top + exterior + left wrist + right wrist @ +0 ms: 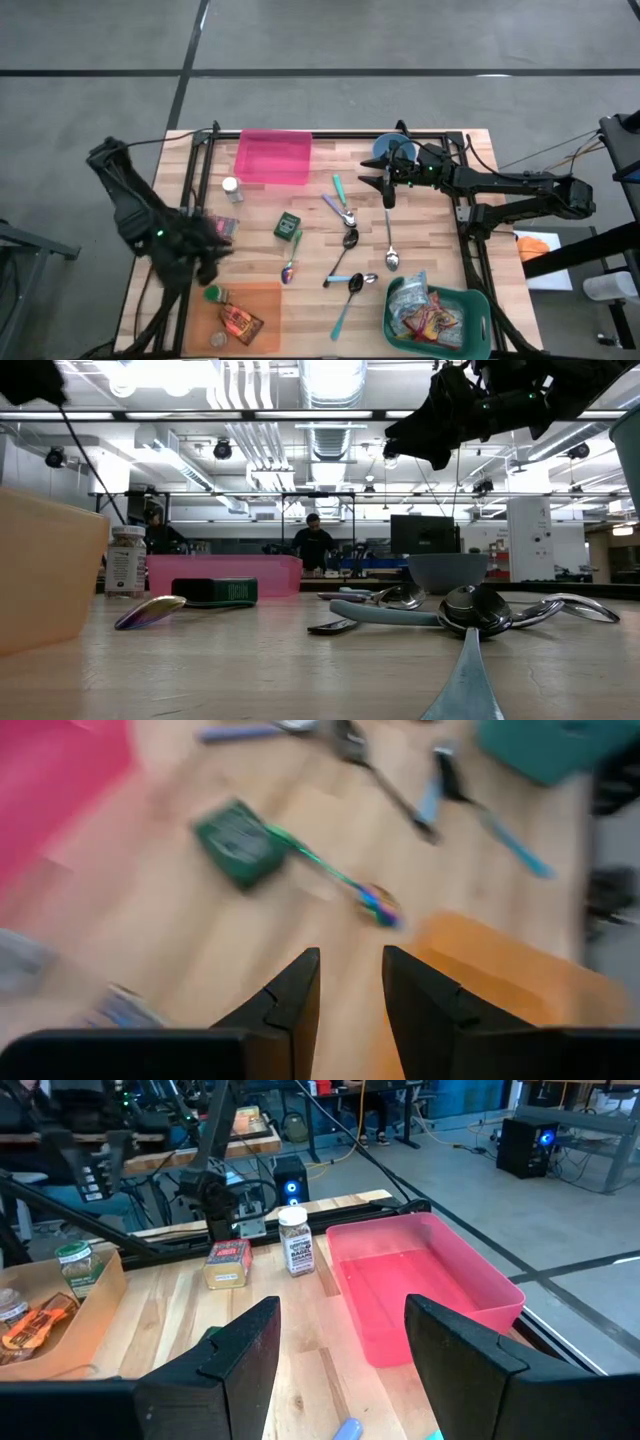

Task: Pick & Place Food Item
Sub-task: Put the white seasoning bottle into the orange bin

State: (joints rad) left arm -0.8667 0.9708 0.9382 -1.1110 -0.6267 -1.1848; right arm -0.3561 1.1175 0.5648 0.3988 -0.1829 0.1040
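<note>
Low view: wooden table (250,660) strewn with spoons (480,610), workshop behind; left gripper (350,982) and right gripper (340,1345) gape empty.

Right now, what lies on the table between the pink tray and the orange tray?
In the high view, a small green box and the bowl of a rainbow-coloured spoon lie between the pink tray and the orange tray.

No legible text is found anywhere. Labels are seen on the spice jar (296,1240) at upper centre of the right wrist view, the small box (228,1264) beside it and the green tin (287,226) at centre of the high view, but nothing on them can be read.
</note>
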